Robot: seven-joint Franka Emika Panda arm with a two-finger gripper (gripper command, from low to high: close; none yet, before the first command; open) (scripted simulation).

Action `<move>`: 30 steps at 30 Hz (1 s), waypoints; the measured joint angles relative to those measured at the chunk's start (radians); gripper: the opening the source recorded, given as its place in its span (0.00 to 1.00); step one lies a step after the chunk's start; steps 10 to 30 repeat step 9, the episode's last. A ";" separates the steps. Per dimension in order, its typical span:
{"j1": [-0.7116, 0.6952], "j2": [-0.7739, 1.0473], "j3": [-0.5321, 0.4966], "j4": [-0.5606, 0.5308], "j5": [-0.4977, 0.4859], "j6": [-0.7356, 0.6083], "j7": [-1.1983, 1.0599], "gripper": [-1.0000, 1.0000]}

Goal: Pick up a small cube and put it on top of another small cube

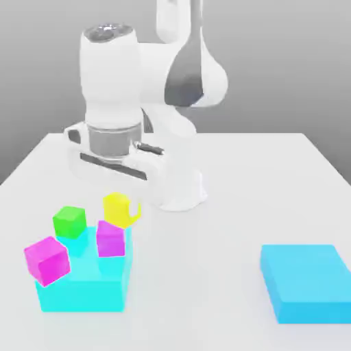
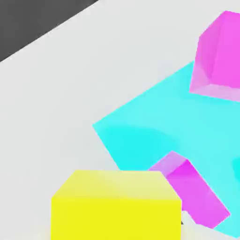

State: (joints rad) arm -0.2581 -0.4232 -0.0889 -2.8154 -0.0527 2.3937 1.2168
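The gripper is pinching the yellow cube near the cyan block's far edge. The smaller magenta cube and the green cube are sitting on that block; the larger magenta cube is tilting at the block's left side in the exterior view.

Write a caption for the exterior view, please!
White robot gripper holds a small yellow cube near a cyan block.

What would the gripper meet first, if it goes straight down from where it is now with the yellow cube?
Probably the edge of the cyan block, touched by the yellow cube in the gripper. Depth is unclear: it could meet the magenta cube close by, or the table.
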 joint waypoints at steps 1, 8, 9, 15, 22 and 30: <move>-0.012 0.000 -0.003 -0.011 0.000 0.011 0.013 0.00; -0.021 0.138 -0.011 -0.058 0.002 0.196 0.022 1.00; -0.021 0.138 -0.011 -0.058 0.002 0.196 0.022 1.00; -0.021 0.138 -0.011 -0.058 0.002 0.196 0.022 1.00; -0.021 0.138 -0.011 -0.058 0.002 0.196 0.022 1.00; -0.021 0.138 -0.011 -0.058 0.002 0.196 0.022 1.00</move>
